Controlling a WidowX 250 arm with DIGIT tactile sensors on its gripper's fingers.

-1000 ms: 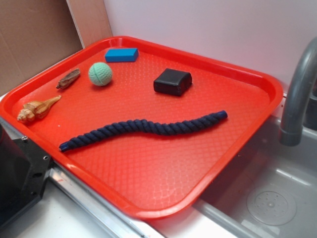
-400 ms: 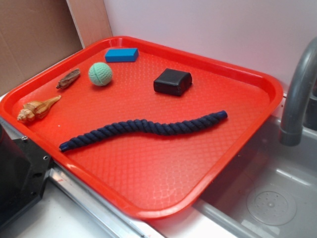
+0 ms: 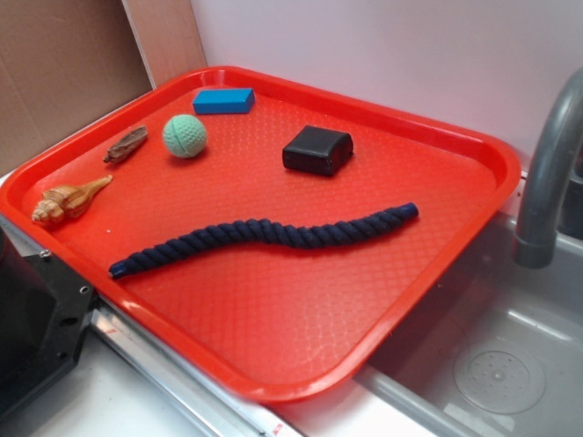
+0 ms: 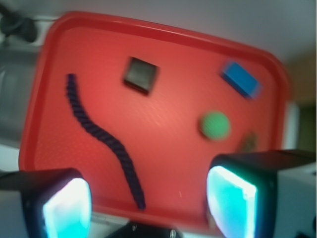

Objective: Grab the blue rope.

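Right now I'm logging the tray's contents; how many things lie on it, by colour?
Blue: 2, the blue rope and a block
Green: 1, a ball
Black: 1, a box
Tan or brown: 2, a shell and a wood bit
Total: 6

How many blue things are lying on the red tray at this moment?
2. The blue rope lies wavy across the tray's middle. The small blue block lies at the far edge, behind the green ball. None seems hidden.
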